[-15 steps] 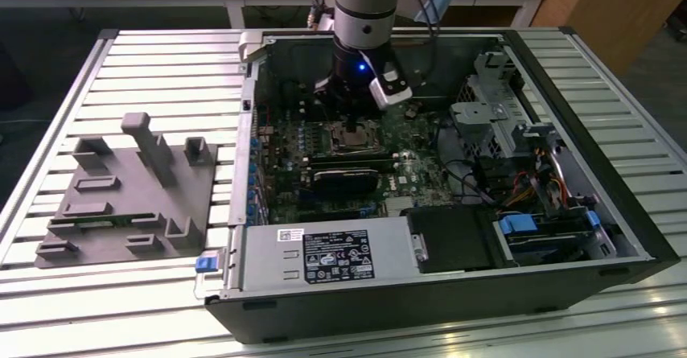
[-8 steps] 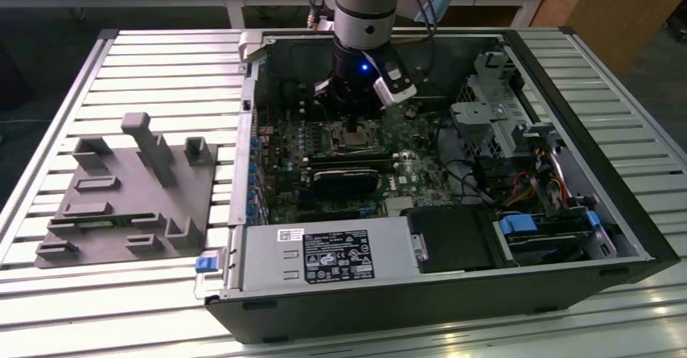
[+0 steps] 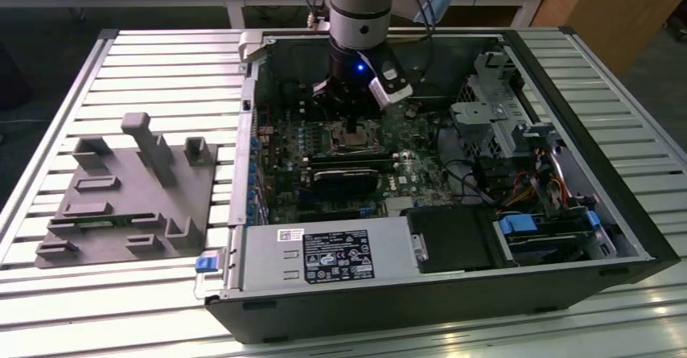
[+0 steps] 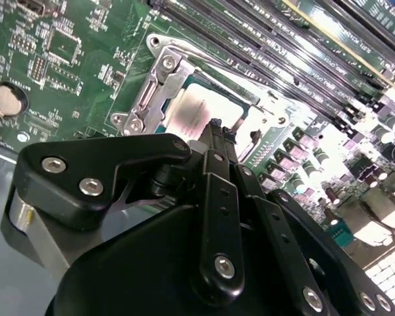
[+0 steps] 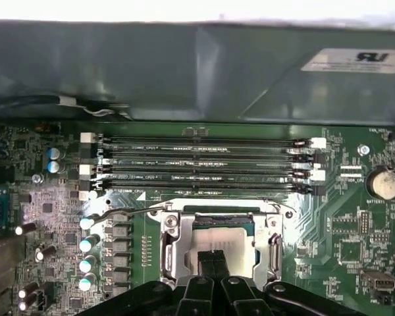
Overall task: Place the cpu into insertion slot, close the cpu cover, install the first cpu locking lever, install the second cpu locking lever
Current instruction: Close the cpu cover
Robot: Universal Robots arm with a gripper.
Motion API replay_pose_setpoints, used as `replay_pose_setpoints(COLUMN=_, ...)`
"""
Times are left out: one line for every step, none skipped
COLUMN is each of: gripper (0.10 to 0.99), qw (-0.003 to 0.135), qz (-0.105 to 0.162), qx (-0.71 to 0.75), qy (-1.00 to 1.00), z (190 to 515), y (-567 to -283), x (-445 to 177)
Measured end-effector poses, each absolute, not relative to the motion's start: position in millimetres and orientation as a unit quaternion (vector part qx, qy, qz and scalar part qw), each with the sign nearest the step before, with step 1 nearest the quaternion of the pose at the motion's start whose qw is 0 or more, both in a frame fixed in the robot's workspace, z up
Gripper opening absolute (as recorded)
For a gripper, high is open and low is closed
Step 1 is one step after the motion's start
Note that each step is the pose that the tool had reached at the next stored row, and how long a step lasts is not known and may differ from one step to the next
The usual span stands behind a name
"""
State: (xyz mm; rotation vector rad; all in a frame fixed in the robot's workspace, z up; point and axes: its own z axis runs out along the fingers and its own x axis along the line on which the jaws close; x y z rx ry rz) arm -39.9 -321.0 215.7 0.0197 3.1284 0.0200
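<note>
An open computer case [image 3: 633, 237] is seen lying on a slatted table [image 3: 161, 68], with a grey moulded fixture [image 3: 129, 201] set at nine o'clock from it, on the exterior view's left. The arm [image 3: 356, 12] is brought down from twelve o'clock into the case, and the gripper [image 3: 352, 125] is held over the middle of the green motherboard [image 3: 419, 173]. A boxed power supply [image 3: 322, 253] is found at six o'clock from the gripper. In both wrist views the gripper [image 5: 214, 258] [image 4: 216, 126] is shown with its two black fingertips pressed together and nothing pinched between them. The tips are placed right at the silvery top of the cpu [image 5: 225, 238] [image 4: 187, 108]. The cpu is seated flat in the socket [image 5: 173, 247] [image 4: 159, 85], whose bright metal frame is laid around it. A thin wire lever [image 5: 118, 212] is seen just beside the frame; whether it is latched cannot be told. Four long memory slots [image 5: 204, 164] are seen beside the socket, and a coin battery [image 5: 384, 183] [image 4: 5, 99] is mounted well apart from it on the board.
</note>
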Motion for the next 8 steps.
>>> replay_pose_setpoints(gripper=0.106, qw=0.007, qz=0.006, qx=0.012, qy=1.0, z=215.6, y=-321.0, x=-40.0)
replay_pose_setpoints(gripper=0.106, qw=0.007, qz=0.006, qx=0.018, qy=1.0, z=215.6, y=-321.0, x=-40.0)
replay_pose_setpoints(gripper=0.106, qw=0.007, qz=0.005, qx=0.023, qy=1.0, z=215.6, y=-321.0, x=-40.0)
replay_pose_setpoints(gripper=0.106, qw=0.007, qz=0.005, qx=0.024, qy=1.0, z=215.5, y=-321.0, x=-40.1)
replay_pose_setpoints(gripper=0.106, qw=0.007, qz=0.005, qx=0.025, qy=1.0, z=215.5, y=-321.0, x=-40.4)
replay_pose_setpoints(gripper=0.106, qw=0.008, qz=0.006, qx=0.025, qy=1.0, z=215.3, y=-321.0, x=-40.8)
replay_pose_setpoints(gripper=0.106, qw=0.009, qz=0.006, qx=0.025, qy=1.0, z=215.1, y=-320.9, x=-41.2)
replay_pose_setpoints(gripper=0.106, qw=0.01, qz=0.006, qx=0.025, qy=1.0, z=214.9, y=-320.9, x=-41.8)
